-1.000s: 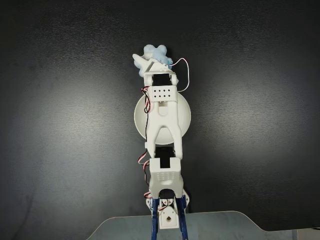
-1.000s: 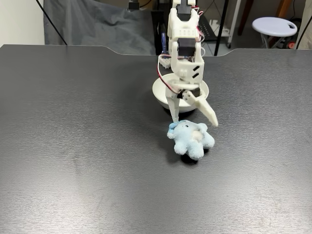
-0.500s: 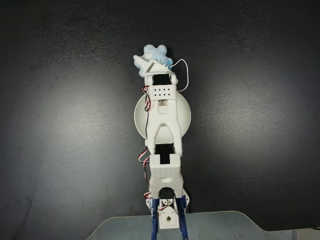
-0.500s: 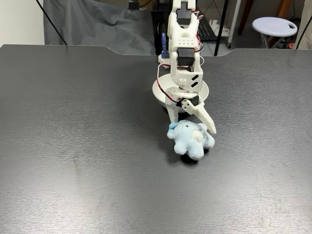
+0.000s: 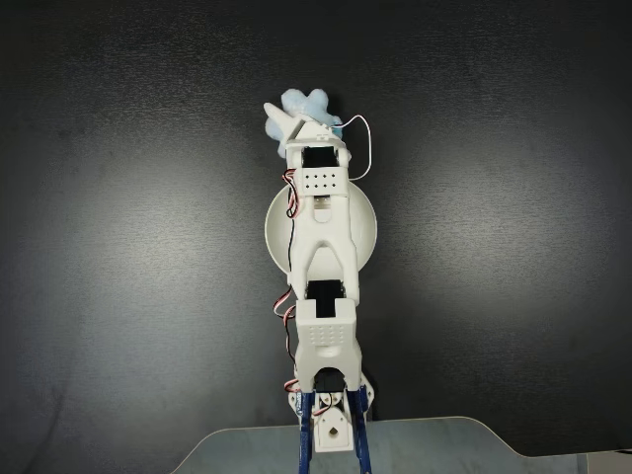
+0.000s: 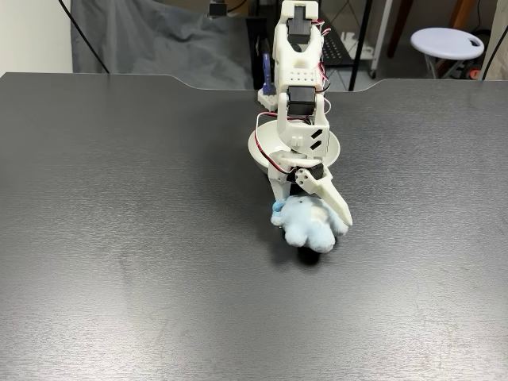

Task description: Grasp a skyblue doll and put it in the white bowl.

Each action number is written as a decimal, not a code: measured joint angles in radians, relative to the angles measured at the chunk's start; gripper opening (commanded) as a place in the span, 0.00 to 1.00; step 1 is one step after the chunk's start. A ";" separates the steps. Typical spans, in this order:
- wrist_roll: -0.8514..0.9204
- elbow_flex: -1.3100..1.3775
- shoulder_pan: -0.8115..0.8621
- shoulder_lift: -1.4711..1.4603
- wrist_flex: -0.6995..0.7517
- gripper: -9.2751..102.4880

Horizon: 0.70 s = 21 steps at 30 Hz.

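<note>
Both fixed views show us the big dark table (image 6: 119, 238), then the white bowl (image 6: 258, 151) under the arm. Just in front of it, our gripper (image 6: 311, 221) has its open fingers around the skyblue doll (image 6: 305, 230).

A dark grey, faintly grained worktop (image 6: 119, 238) is seen in both fixed views, its far edge notched by a cut-out. The white bowl (image 6: 263, 149) is set on it near that edge, just in front of the arm's base (image 5: 331, 420). The skyblue doll (image 6: 308, 226) is found on the nearer side of the bowl, close beside it; whether it is resting on the surface cannot be told.
</note>
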<state>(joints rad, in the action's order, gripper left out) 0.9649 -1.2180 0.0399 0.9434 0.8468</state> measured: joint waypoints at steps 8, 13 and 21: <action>0.000 0.000 0.025 0.000 0.000 0.27; -0.009 0.018 0.040 0.003 -0.018 0.07; -0.009 0.029 0.051 0.000 -0.112 0.07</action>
<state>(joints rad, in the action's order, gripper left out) 0.9557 -1.1888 0.0905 0.9434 0.7348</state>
